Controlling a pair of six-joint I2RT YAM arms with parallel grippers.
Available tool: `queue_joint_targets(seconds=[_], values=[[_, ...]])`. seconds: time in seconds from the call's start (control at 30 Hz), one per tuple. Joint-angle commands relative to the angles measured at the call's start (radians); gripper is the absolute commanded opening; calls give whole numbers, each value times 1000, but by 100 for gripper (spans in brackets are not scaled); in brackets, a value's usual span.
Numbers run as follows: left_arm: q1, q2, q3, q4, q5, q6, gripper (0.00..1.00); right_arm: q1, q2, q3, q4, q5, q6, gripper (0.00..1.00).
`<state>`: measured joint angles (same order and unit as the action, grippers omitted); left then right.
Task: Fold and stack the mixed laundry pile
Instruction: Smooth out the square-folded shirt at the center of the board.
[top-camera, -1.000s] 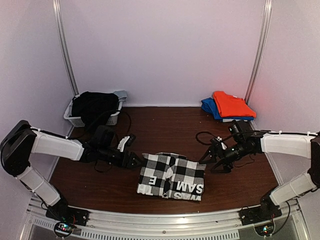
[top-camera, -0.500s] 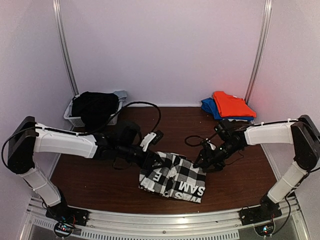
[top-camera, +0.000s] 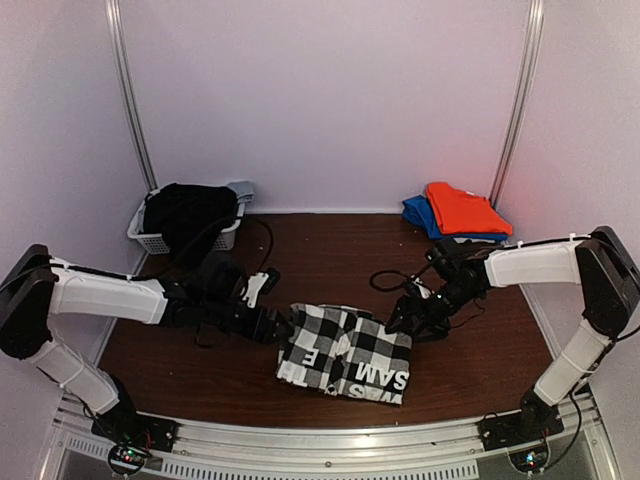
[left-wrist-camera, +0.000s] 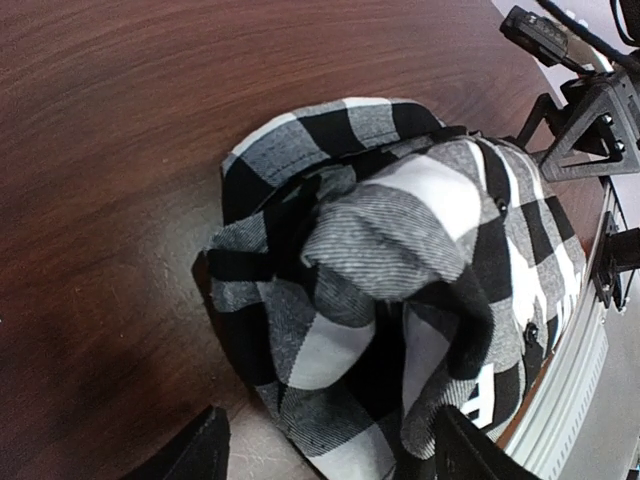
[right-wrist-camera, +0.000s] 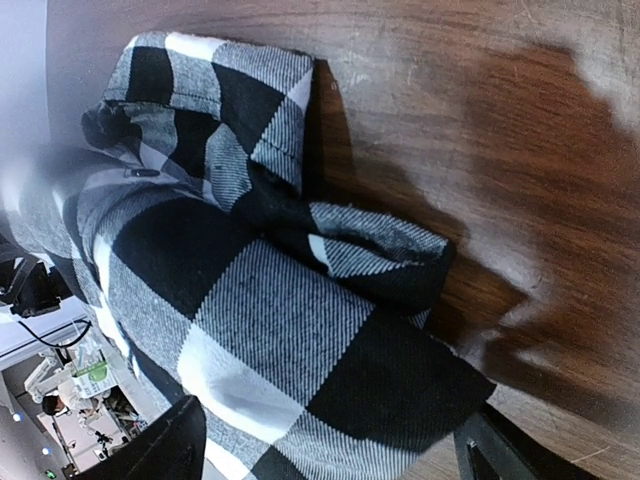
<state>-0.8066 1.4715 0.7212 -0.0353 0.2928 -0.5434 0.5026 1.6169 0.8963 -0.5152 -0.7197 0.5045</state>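
Surface: a dark wooden desk (top-camera: 330, 250) closed in by pale walls.
Shirt: the checked shirt (top-camera: 345, 355) lies partly folded and bunched on the desk, between the two hands.
Left hand: the left hand (top-camera: 278, 327) is low at the shirt's left edge, fingers apart, with rumpled cloth just ahead of and between them.
Right hand: the right hand (top-camera: 395, 322) is at the opposite edge, fingers also spread and straddling a folded corner.
Handling: likely light, limp and easily creased, and a one-sided lift would let it sag. Pinching the doubled edges near the corners looks safest.
Behind left hand: a white basket (top-camera: 150, 240) holding a black garment (top-camera: 185, 212).
Beyond right hand: an orange garment (top-camera: 462, 208) folded on a blue garment (top-camera: 418, 212).
In the way: a loose cable (top-camera: 383, 282) beside the right hand could snag cloth.
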Motion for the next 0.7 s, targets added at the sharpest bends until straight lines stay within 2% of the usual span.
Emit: queue_joint_targets(seconds=[0.0, 0.2, 0.43, 0.5, 0.57, 0.67], values=[[17, 52, -17, 125, 97, -41, 72, 2, -2, -9, 102, -4, 12, 87], [28, 69, -11, 280, 154, -60, 72, 2, 53, 45, 159, -26, -60, 85], [117, 85, 88, 190, 145, 5, 74, -41, 65, 27, 185, -24, -127, 83], [136, 91, 112, 178, 162, 27, 79, -71, 45, 9, 184, -26, -134, 84], [137, 122, 175, 121, 204, 93, 92, -102, 17, -2, 176, -36, -144, 87], [135, 182, 292, -10, 264, 205, 96, -140, -14, 41, 153, -47, -168, 87]])
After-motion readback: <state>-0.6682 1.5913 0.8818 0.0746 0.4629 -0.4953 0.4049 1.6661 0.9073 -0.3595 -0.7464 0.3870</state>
